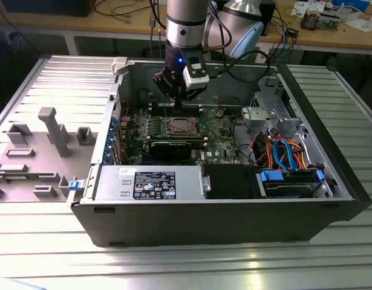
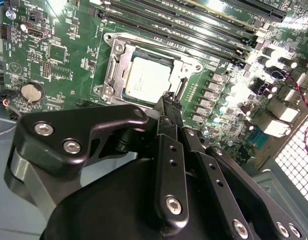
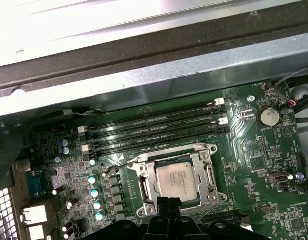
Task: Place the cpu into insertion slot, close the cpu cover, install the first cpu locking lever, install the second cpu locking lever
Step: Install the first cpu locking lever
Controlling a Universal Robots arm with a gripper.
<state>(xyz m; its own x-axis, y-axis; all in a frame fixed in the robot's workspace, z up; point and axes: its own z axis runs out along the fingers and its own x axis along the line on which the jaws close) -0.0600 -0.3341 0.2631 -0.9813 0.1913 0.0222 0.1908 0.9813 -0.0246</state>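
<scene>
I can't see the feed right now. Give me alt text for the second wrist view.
The cpu sits in the insertion slot with the silver cpu cover closed around it, on a green board. The black gripper reaches up to the socket's near edge, jaws together. Long memory slots run beyond the socket.

The arm [image 1: 186, 24] hangs straight down, wrist vertical; the gripper [image 2: 169, 107] points downward, its black fingers [image 2: 166, 150] pressed together, holding nothing.

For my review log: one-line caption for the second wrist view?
Gripper poised beside the cpu, seated under the closed cpu cover.
</scene>
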